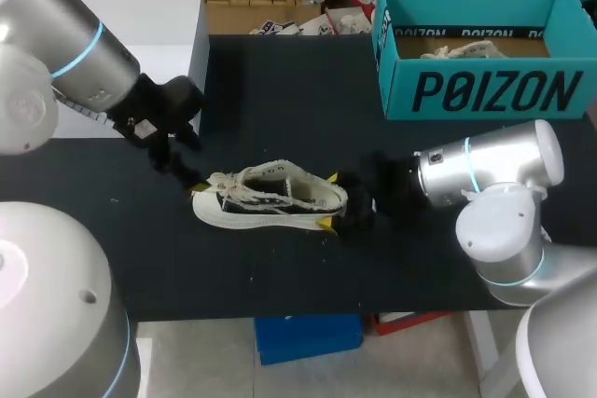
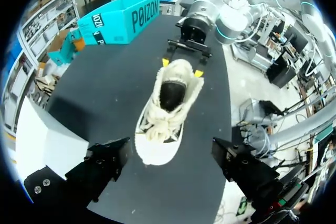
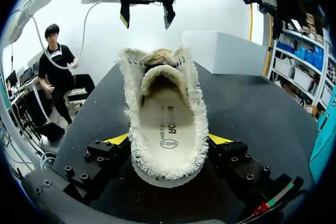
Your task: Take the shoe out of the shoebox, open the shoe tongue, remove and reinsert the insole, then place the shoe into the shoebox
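The black table [image 1: 280, 90] carries the teal shoebox [image 1: 480, 90], well off to one side of the right gripper's fingers. The cream shoe [image 1: 270, 198] stands on its sole, its heel pinched between them. The right gripper [image 3: 168, 140] presses both sides, while the left gripper [image 3: 147, 18] hangs spread wide above the toe, holding nothing. A weak heel grip could let the shoe twist when the insole [image 3: 167, 121] is tugged.

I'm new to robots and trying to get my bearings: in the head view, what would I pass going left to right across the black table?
left gripper → shoe → right gripper → shoebox
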